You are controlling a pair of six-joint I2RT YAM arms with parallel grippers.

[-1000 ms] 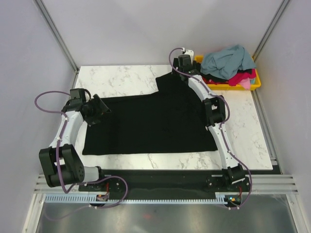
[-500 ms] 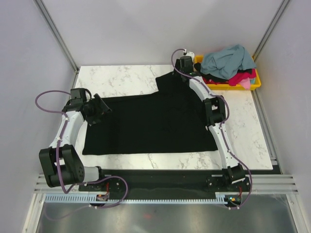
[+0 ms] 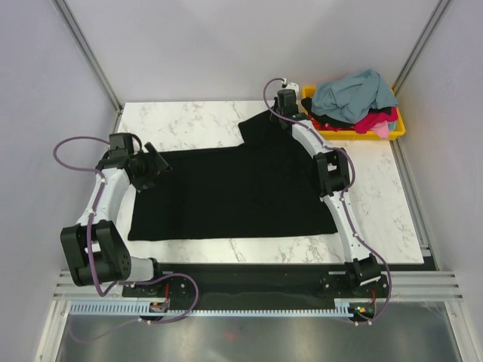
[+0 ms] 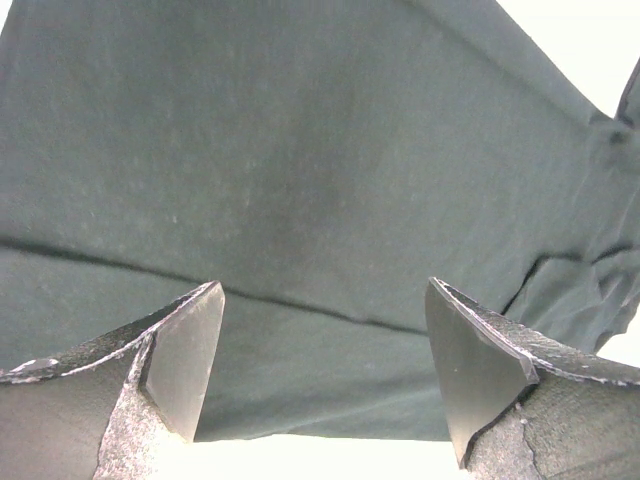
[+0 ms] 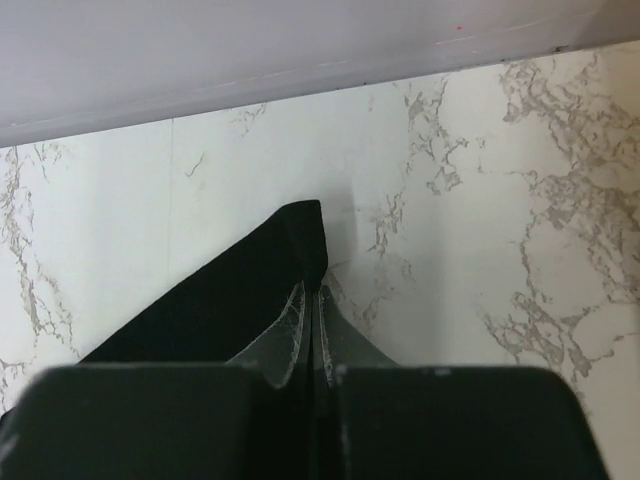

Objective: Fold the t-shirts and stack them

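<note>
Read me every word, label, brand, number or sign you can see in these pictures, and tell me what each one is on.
No text can be read in any view.
The black t-shirt shows no print, the yellow bin and the shirts piled in it show no lettering, and the marble table shows only veining.

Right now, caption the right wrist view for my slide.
Right hand shut on a corner of the black t-shirt, marble table beneath.
</note>
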